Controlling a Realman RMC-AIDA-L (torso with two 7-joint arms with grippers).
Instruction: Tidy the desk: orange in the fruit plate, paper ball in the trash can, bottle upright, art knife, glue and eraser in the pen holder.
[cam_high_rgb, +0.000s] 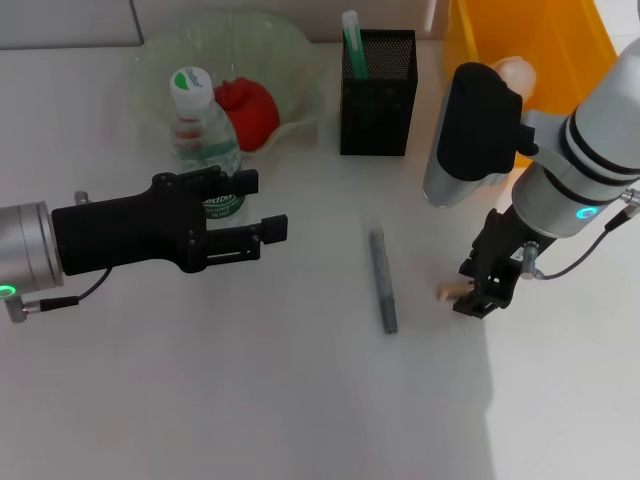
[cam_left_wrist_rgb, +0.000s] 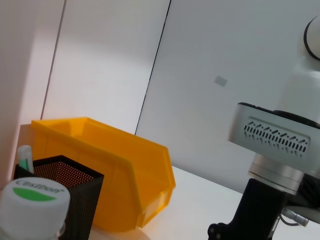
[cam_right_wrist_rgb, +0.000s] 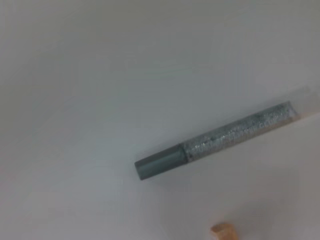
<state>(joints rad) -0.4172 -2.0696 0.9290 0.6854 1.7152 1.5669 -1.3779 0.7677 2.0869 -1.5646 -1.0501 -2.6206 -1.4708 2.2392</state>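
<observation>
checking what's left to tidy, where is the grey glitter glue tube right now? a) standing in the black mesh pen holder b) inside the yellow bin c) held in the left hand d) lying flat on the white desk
d: the grey glitter glue tube lies flat on the white desk, apart from the black mesh pen holder and between the two hands.

Yellow bin behind black mesh pen holder, bottle cap nearest.
</observation>
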